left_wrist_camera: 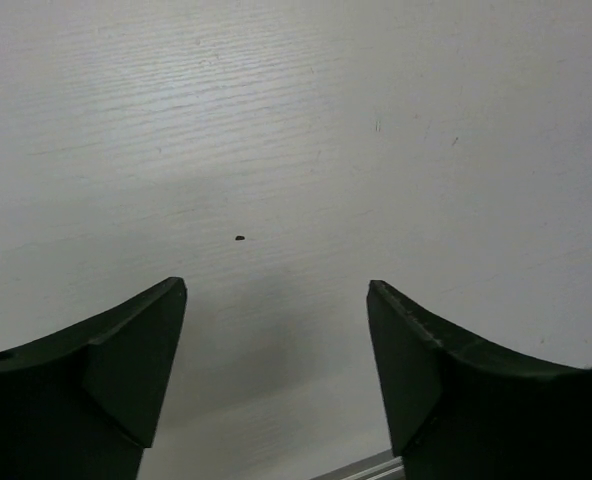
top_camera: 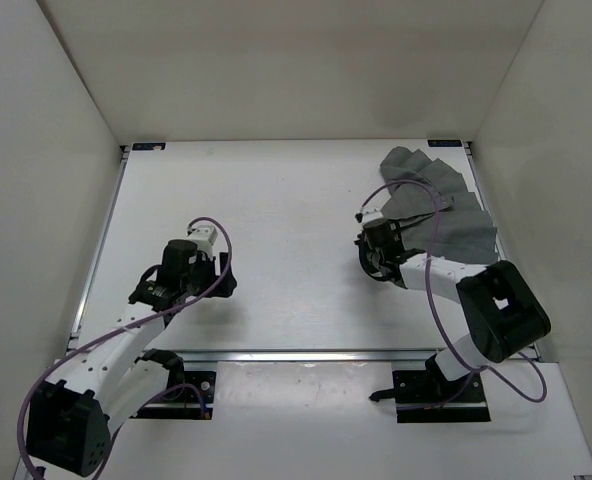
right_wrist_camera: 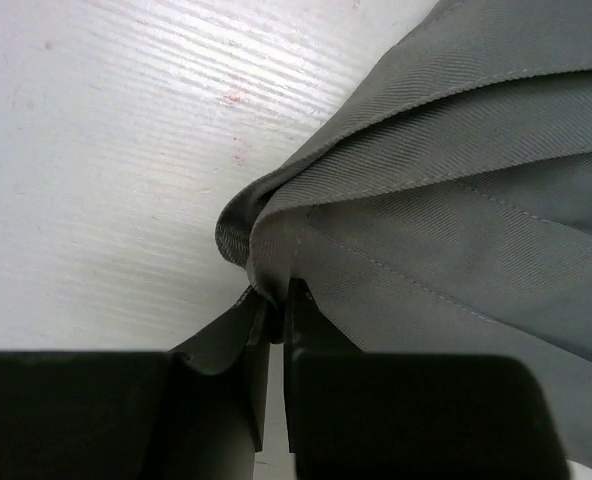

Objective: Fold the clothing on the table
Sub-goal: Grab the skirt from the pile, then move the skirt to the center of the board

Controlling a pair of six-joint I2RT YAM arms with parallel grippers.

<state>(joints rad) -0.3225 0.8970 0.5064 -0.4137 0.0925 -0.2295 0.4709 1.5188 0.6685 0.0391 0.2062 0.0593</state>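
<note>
My right pincer (right_wrist_camera: 273, 303) is closed on a bunched corner of the clothing (top_camera: 446, 215), with several folded layers caught right at the tips. The clothing lies rumpled in the far right corner of the table (top_camera: 276, 190), close to the right wall (top_camera: 546, 120) and to the far edge. My left pincer (left_wrist_camera: 276, 290) hangs open over bare table on the left. It holds nothing and is well apart from the cloth.

As I judge it, the step in hand is to draw the garment out of that corner so it can be spread before any fold. The bite looks thin, so I would pull slowly and keep the lift low, letting the cloth trail flat rather than swing. If the layers start to slide out of the tips, I should stop and take a deeper hold.

The room lies toward the middle and left, so I would pull that way and a little toward me. The wall on the right leaves my elbow little space, and my cable (top_camera: 431, 240) loops over the cloth and could snag a fold. The rail (top_camera: 326, 354) runs along the near edge, so I should stop short of it. My left pincer can then come across to take an opposite corner.
</note>
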